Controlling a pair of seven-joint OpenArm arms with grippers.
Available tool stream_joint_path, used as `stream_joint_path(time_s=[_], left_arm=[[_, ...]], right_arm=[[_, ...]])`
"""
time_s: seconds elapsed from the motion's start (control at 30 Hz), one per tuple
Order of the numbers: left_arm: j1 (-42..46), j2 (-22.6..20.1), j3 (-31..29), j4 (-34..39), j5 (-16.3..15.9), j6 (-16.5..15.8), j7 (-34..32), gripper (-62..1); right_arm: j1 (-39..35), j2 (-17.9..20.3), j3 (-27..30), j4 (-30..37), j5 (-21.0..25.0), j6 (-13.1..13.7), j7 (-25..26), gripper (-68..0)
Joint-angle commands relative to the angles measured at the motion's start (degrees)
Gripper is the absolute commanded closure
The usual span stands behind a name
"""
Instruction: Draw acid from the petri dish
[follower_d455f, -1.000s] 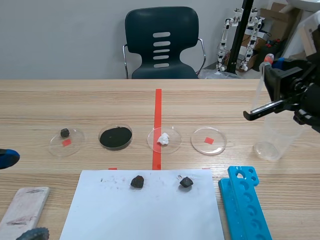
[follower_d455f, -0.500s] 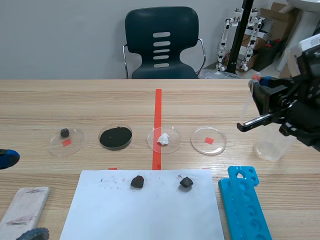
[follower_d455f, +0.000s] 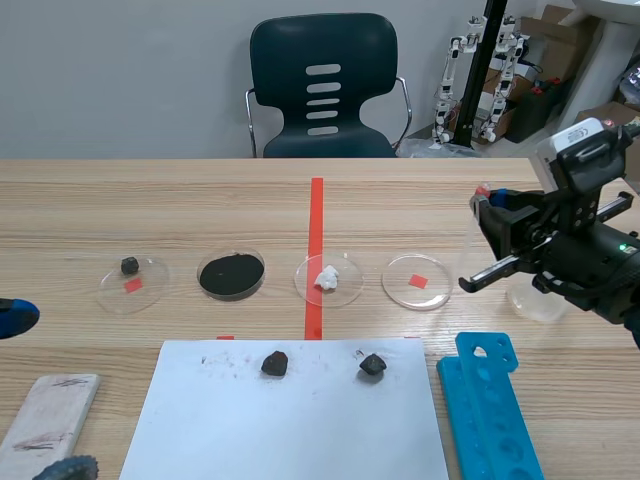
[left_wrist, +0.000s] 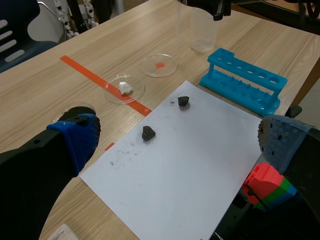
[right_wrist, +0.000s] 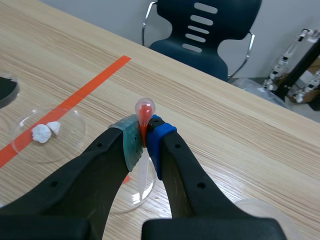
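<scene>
Pinching a slim clear plastic dropper with a red bulb (right_wrist: 144, 109) just under that bulb with the right tool (right_wrist: 145, 142), pads narrow around the stem. Hanging it upright, tip down, just right of the shallow clear round petri dish (follower_d455f: 400, 288) on the wooden table (follower_d455f: 200, 210), right of the dish of white lumps (follower_d455f: 345, 290). Spreading the left tool (left_wrist: 177, 144) wide, gripping nothing, low above the white paper sheet (left_wrist: 200, 165).

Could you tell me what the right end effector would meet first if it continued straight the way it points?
Probably the table top far ahead of the right end effector, with nothing close in its way; depth is unclear.
</scene>
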Motion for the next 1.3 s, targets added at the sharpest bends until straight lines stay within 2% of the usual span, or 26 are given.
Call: stream_joint_path(time_s=[0.0,0.4,0.97,1.27], left_arm=[[-0.2,0.28,0.0,0.7,-0.74,-0.07,-0.72,-62.3],[-0.2,0.28,0.0,0.7,-0.74,-0.04,-0.76,-62.3],[-0.2,0.28,0.0,0.7,-0.74,-0.04,-0.76,-62.3],[-0.2,0.28,0.0,0.7,-0.74,-0.04,-0.76,-62.3]], right_arm=[[1.64,-0.02,-0.02,0.17,-0.42,0.13,1.44,-0.9],[3.96,-3.15,-0.02,-3.87,-6.62,1.84,5.49,-0.9],[3.96,-3.17,-0.33,-6.97,-8.44,1.79,10.36,-0.9],[3.96,-3.17,-0.33,-7.02,-8.57,1.77,10.82,-0.9]])
